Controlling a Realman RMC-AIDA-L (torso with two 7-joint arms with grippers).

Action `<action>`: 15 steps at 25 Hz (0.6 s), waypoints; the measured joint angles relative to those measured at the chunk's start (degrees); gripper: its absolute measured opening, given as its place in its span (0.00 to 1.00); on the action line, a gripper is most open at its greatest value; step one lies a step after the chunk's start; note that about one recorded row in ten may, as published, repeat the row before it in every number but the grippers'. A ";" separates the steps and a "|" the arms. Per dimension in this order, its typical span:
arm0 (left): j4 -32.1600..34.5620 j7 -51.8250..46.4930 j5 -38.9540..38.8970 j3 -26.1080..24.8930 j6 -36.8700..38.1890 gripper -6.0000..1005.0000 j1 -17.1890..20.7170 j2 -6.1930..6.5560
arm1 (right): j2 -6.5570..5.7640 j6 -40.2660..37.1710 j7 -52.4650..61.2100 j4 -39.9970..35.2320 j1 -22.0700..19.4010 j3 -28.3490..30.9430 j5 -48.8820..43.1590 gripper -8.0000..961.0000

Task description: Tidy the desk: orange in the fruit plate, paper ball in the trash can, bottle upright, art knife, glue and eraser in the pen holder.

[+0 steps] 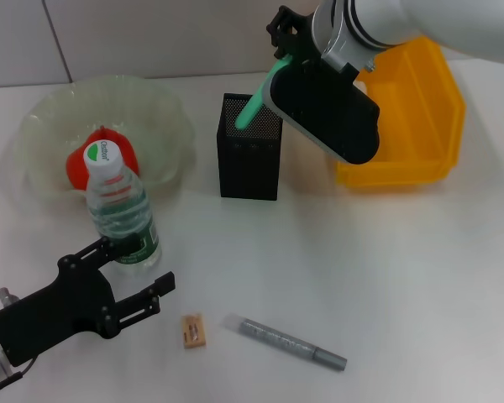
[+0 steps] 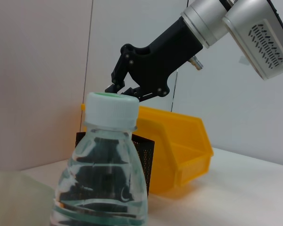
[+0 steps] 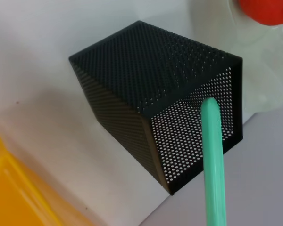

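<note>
My right gripper (image 1: 279, 57) is shut on a slim green stick (image 1: 257, 102) and holds it tilted, its lower end inside the mouth of the black mesh pen holder (image 1: 250, 159). The right wrist view shows the stick (image 3: 213, 155) entering the holder (image 3: 132, 108). The bottle (image 1: 122, 210) stands upright in front of the fruit plate (image 1: 164, 109), which holds the orange (image 1: 77, 166). My left gripper (image 1: 137, 273) is open, right beside the bottle's base. The tan eraser (image 1: 193, 330) and a silver-grey pen-shaped tool (image 1: 290, 342) lie on the table near the front. The paper ball is partly in view in the yellow trash can.
The yellow trash can (image 1: 424, 126) stands right of the pen holder, partly behind my right arm. The left wrist view shows the bottle (image 2: 104, 183) close up, with the pen holder (image 2: 148, 160), the bin (image 2: 184, 150) and the right gripper (image 2: 120, 89) beyond it.
</note>
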 joint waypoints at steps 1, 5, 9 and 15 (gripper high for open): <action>0.00 0.00 0.00 0.00 0.00 0.78 0.00 0.00 | 0.00 -0.06 -0.35 0.06 0.00 -0.05 0.00 0.17; -0.01 0.00 -0.01 0.00 0.00 0.78 0.00 -0.04 | 0.00 -0.02 -1.19 0.78 0.07 -0.57 0.00 0.17; -0.17 0.00 -0.01 0.00 0.00 0.78 0.00 -0.07 | 0.00 0.18 -1.21 1.55 0.51 -1.35 0.01 0.17; -0.51 0.00 -0.01 0.00 0.21 0.78 0.00 -0.09 | 0.12 0.35 -1.22 1.84 0.90 -1.49 0.00 0.17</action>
